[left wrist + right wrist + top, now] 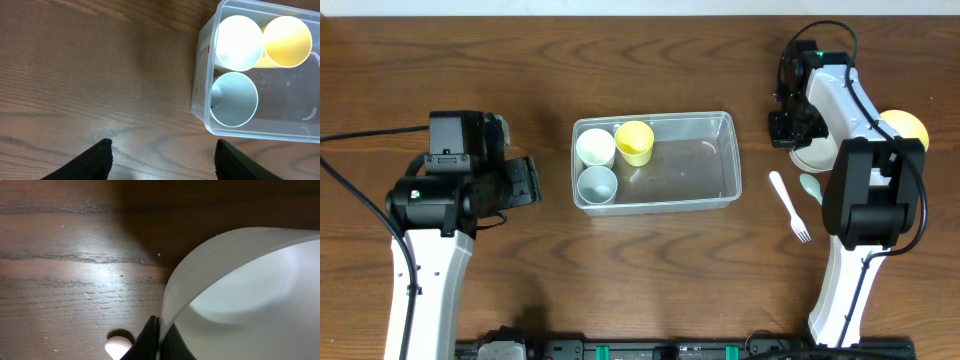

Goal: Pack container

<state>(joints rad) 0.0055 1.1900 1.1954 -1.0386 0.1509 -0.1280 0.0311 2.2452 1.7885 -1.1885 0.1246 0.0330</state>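
Both jaws of the left gripper [162,167] stand well apart, empty, over the grained wooden table [75,75]. Mid-table sits the clear, round-cornered container [690,170], with three smooth cups [598,185] at its left end. Farther right, the right gripper [159,340] pinches the thin white bowl [240,295] by its rim. Lift it level, I'd say, or it twists free.

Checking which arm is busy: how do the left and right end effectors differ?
The left end effector stands open; the right end effector is shut. The left holds nothing above the table; the right pinches the rim of the white bowl. The left is left of the container, the right on its right. Both are outside it.
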